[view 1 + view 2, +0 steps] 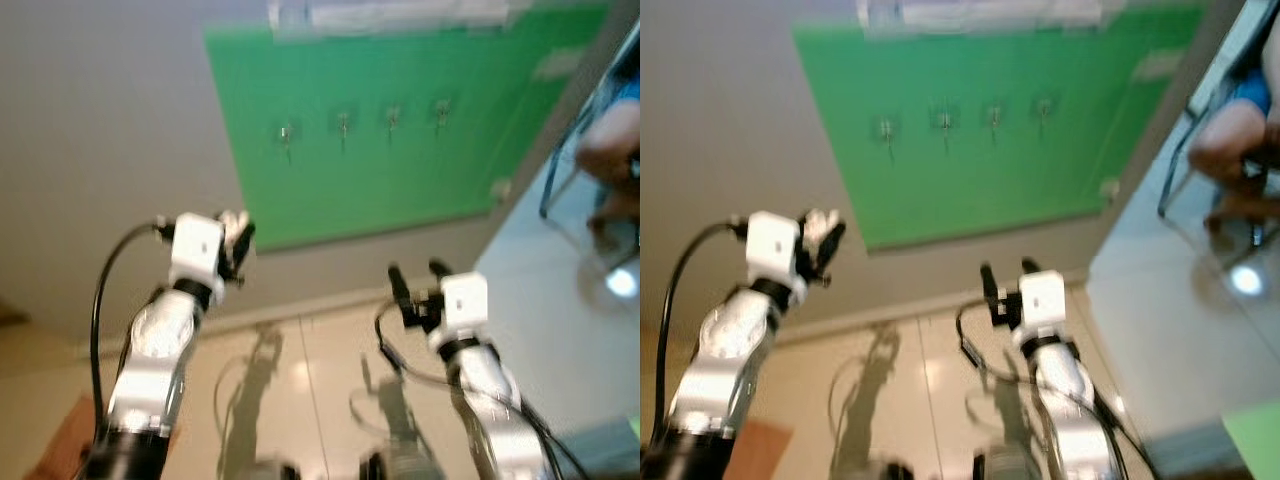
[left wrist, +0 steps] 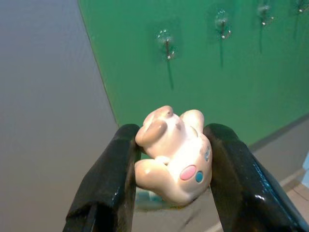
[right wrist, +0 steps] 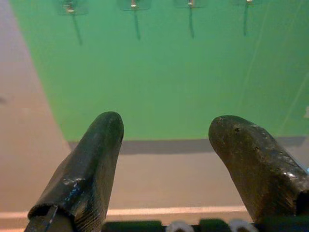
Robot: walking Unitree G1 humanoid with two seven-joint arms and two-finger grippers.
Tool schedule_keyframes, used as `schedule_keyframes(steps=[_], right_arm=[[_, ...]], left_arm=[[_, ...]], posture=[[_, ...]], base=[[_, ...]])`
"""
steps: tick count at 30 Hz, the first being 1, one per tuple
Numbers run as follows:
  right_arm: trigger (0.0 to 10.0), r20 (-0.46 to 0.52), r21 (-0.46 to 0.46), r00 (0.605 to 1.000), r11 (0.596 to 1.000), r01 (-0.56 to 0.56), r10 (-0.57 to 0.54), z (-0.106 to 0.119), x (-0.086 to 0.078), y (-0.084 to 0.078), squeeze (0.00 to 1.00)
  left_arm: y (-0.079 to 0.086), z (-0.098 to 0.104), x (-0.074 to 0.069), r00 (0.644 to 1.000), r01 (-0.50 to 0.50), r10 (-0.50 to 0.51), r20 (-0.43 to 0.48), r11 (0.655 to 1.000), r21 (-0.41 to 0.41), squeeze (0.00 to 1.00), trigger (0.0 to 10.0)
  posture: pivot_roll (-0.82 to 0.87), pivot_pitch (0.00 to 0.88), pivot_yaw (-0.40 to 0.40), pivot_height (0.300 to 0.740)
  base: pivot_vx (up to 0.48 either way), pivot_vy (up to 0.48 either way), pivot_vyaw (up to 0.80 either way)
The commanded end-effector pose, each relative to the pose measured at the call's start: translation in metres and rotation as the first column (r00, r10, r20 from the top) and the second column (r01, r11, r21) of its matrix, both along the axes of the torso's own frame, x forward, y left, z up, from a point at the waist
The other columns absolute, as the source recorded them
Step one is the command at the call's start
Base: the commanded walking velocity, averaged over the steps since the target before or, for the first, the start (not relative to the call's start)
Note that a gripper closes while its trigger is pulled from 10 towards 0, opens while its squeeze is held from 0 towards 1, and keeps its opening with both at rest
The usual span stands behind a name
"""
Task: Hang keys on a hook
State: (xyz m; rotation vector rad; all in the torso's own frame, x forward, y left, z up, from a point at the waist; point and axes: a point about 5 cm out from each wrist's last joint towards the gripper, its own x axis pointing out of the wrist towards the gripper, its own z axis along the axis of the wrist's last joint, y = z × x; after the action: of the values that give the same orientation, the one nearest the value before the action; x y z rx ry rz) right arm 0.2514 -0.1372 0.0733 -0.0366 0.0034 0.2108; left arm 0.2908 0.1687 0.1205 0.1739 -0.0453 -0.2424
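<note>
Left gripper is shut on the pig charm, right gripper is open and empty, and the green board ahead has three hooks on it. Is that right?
Not quite: the green board carries four hooks, not three, as the left eye view shows. The rest stands: the left gripper is shut on the pig charm, and the right gripper is open and empty.

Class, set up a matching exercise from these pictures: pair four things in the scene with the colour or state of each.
Things:
1. left pincer
2. right pincer
3. wall board
4. row of hooks

States:
a. green
b. open, holding nothing
c. bare, nothing hanging
d. shut on a pale bear-shaped key charm

Pairs: 1-d, 2-b, 3-a, 4-c
</note>
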Motion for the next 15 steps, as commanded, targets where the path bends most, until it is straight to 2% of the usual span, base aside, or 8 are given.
schedule_keyframes(steps=[1, 5, 9, 14, 15], right_arm=[[10.0, 0.001, -0.014, 1.000, 1.000, 0.018, -0.018, -0.0002, -0.0021, -0.0077, 0.00], [10.0, 0.000, -0.012, 1.000, 1.000, 0.016, -0.016, -0.0003, -0.0030, -0.0066, 0.00], [10.0, -0.001, -0.010, 1.000, 1.000, 0.016, -0.016, -0.0003, -0.0034, -0.0062, 0.00], [10.0, -0.001, -0.010, 1.000, 1.000, 0.018, -0.018, 0.0001, -0.0033, -0.0063, 0.00], [10.0, 0.000, -0.010, 1.000, 1.000, 0.019, -0.019, 0.0003, -0.0033, -0.0065, 0.00]], left_arm=[[-0.0076, 0.0028, 0.0004, 1.000, 0.025, -0.025, 0.014, 1.000, 0.003, 0.00, 0.0], [-0.0052, 0.0029, 0.0009, 1.000, 0.020, -0.020, 0.012, 1.000, 0.012, 0.00, 0.0], [-0.0058, 0.0025, 0.0009, 0.999, 0.033, -0.033, 0.010, 0.999, -0.001, 0.00, 0.0], [-0.0099, 0.0006, 0.0002, 0.999, 0.053, -0.054, 0.008, 0.998, 0.031, 0.00, 0.0], [-0.0110, -0.0007, 0.0011, 0.999, 0.047, -0.047, 0.002, 0.998, 0.049, 0.00, 0.0]], posture=[[-0.14, 0.133, 0.036, 0.740], [-0.14, 0.137, 0.036, 0.740], [-0.15, 0.138, 0.037, 0.740], [-0.15, 0.138, 0.037, 0.740], [-0.15, 0.139, 0.039, 0.740]], base=[[0.480, 0.000, 0.00], [0.480, 0.000, 0.00], [0.000, 0.000, 0.00], [0.000, 0.000, 0.00], [0.000, -0.458, 0.00]])
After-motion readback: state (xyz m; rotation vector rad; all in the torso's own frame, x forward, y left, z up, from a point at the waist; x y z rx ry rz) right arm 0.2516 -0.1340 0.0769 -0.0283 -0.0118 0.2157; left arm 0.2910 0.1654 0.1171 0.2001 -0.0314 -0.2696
